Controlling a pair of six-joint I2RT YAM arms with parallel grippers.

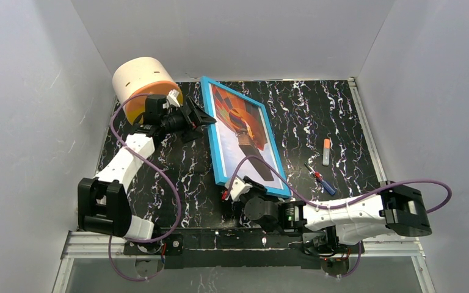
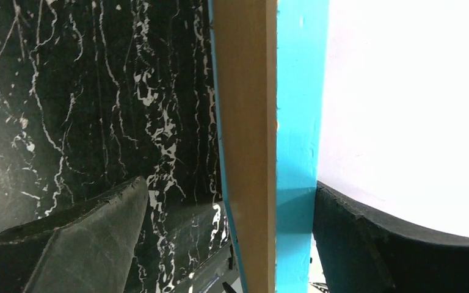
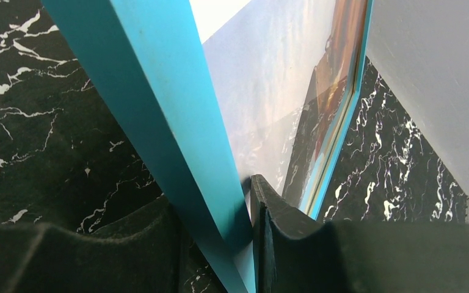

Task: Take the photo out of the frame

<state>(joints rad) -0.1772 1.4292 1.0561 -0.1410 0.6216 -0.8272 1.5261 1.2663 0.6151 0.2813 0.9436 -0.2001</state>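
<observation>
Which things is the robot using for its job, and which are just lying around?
For the job: the frame, the photo inside it, the left gripper and right gripper at its edges.
Lying about: the cream and orange container, the orange-capped marker, the screwdriver.

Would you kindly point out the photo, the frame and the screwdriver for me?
photo (image 1: 238,116): top external view, on the balloon.
frame (image 1: 212,134): top external view, on its long left rail.
screwdriver (image 1: 328,187): top external view, on its blue handle.
</observation>
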